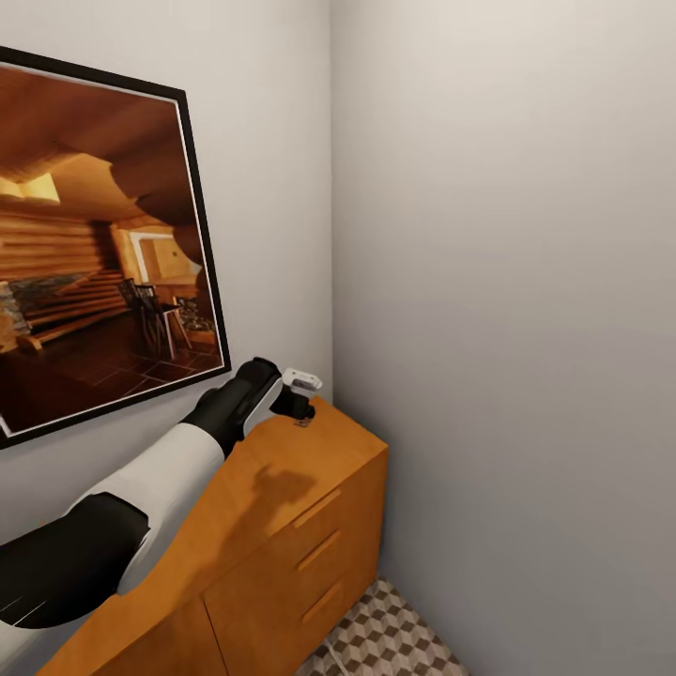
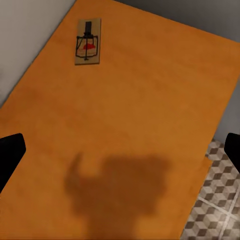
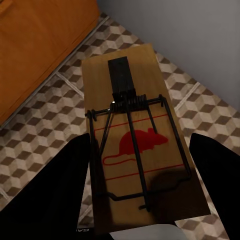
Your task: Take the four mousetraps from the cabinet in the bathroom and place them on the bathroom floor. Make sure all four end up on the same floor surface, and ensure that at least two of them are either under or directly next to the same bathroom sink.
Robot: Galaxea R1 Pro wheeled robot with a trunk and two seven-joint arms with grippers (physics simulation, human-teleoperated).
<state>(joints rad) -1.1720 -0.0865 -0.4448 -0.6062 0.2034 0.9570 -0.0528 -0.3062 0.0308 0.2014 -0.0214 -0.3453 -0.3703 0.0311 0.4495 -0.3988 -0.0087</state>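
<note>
The right gripper [image 3: 137, 200] holds a mousetrap [image 3: 140, 145], its dark fingers [image 3: 50, 190] pressed against the slab's two long edges; the trap (a red mouse printed under its dark wire) hangs above the cube-patterned floor [image 3: 45, 125], with the cabinet's [image 3: 40, 45] orange-brown side just beyond and a grey wall on the other side. From the head, the left arm [image 1: 160, 488] reaches out over the cabinet [image 1: 282, 526], and its left gripper [image 1: 302, 406] hovers over the far end of the top, near the corner where the two walls meet. The left wrist camera looks down on the cabinet top [image 2: 140, 115]: the two black fingertips [image 2: 10, 155] stand wide apart with nothing between them, and their shadow falls on the wood below. Farther along the top, close to the edge by the wall, a second mousetrap [image 2: 88, 41] lies flat, well clear of that gripper. Three drawer fronts [image 1: 319, 549] with slot handles face the floor [image 1: 385, 638] at the cabinet's foot. Above the cabinet, on the wall behind it, hangs a black-framed picture [image 1: 94, 253] of a timber room.
</note>
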